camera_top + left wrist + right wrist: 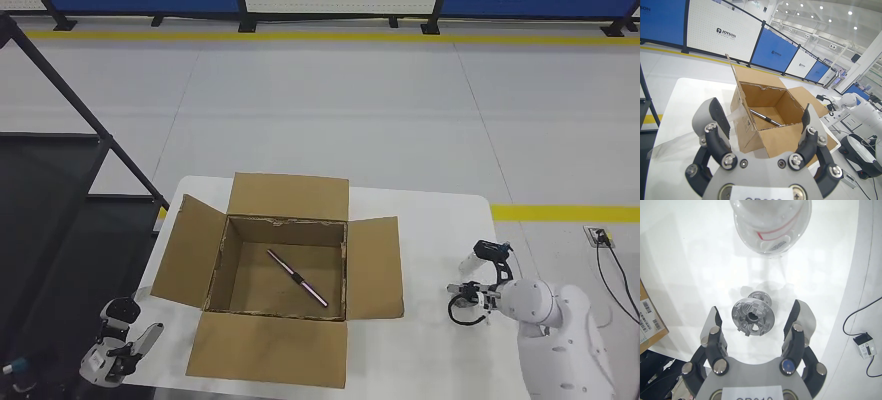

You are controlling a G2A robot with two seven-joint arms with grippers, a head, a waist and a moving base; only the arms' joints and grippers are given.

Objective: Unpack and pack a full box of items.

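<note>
Silver right claw (755, 306), black pads (791, 317)

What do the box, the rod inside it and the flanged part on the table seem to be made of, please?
The box looks like matt brown corrugated cardboard: its torn edges show fluting. The rod appears to be polished metal, judging by its bright sheen; its dark band's material is unclear. The flanged part seems cast metal, dull grey and slightly grainy.

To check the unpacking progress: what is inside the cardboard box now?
One thin metal rod lies diagonally on the floor of the cardboard box; the rest of the floor looks bare. In the left wrist view the near wall hides part of the floor.
</note>
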